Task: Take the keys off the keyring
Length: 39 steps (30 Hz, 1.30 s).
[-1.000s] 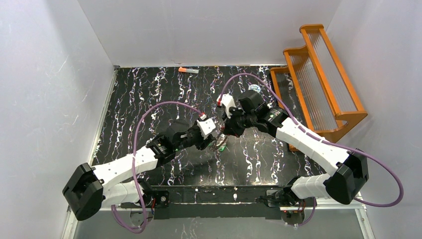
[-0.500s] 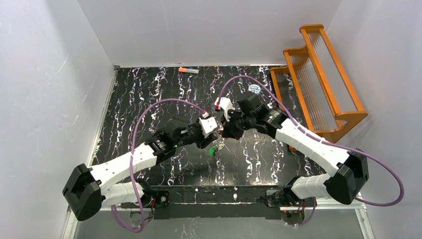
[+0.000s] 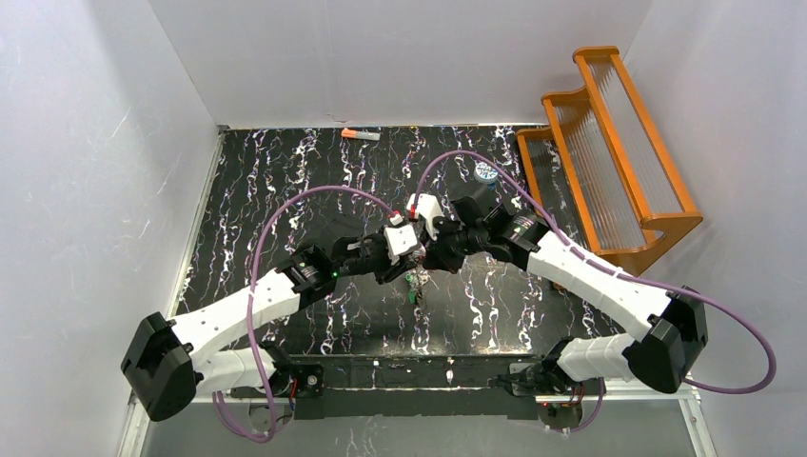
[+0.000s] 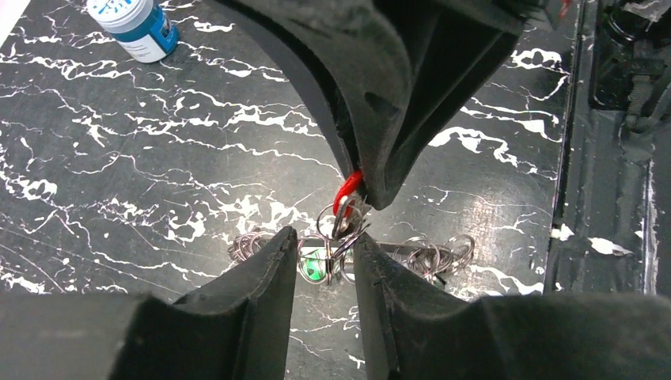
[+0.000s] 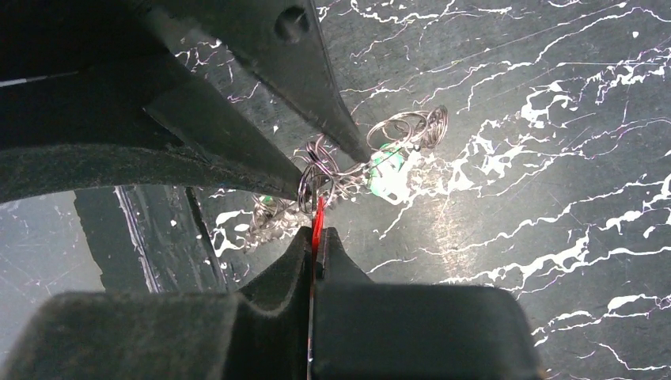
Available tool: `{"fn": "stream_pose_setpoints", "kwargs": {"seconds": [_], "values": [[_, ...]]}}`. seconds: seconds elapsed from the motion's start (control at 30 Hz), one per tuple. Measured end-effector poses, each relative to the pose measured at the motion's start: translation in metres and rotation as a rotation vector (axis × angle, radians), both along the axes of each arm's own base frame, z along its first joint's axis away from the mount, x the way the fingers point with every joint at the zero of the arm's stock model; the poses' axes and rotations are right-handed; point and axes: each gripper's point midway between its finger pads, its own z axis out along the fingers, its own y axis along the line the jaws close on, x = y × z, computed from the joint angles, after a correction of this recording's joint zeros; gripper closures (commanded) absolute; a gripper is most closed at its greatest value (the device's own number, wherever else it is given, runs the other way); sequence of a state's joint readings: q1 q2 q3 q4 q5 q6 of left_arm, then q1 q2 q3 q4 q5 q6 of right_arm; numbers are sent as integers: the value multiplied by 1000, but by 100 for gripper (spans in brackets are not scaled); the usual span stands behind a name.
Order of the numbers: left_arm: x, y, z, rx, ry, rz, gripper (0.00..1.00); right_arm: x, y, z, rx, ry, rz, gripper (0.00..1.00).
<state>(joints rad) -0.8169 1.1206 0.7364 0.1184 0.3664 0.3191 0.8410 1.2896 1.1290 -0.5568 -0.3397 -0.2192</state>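
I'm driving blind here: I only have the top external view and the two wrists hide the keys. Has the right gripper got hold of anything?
Observer: Yes. In the right wrist view the right gripper is shut on the red key.
Operator: And the left one?
Observer: The left gripper is open, its fingers on either side of the keyring with a gap between them.
Operator: Any green key in there?
Observer: One green key shows among the rings, between the left fingers.
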Motion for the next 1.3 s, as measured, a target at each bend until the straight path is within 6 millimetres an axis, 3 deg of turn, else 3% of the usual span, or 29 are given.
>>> {"fn": "stream_pose_setpoints", "kwargs": {"seconds": [0.23,0.63,0.97,1.2,1.23,1.3], "values": [[-9,-2,5,6,23,-52,69,0,-1,4,2,-22,-6,99],[-14,-2,2,19,45,-78,100,-4,-3,5,5,-33,-1,99],[-12,-2,2,11,53,-64,100,3,-15,0,-24,-64,-89,99],[-8,1,15,-34,27,-17,100,7,-26,-1,-8,-87,-184,99],[-8,1,15,-35,28,-17,96,7,-26,-1,-4,-89,-189,99],[-8,1,14,-32,30,-17,80,6,-27,-1,2,-86,-195,99]]}}
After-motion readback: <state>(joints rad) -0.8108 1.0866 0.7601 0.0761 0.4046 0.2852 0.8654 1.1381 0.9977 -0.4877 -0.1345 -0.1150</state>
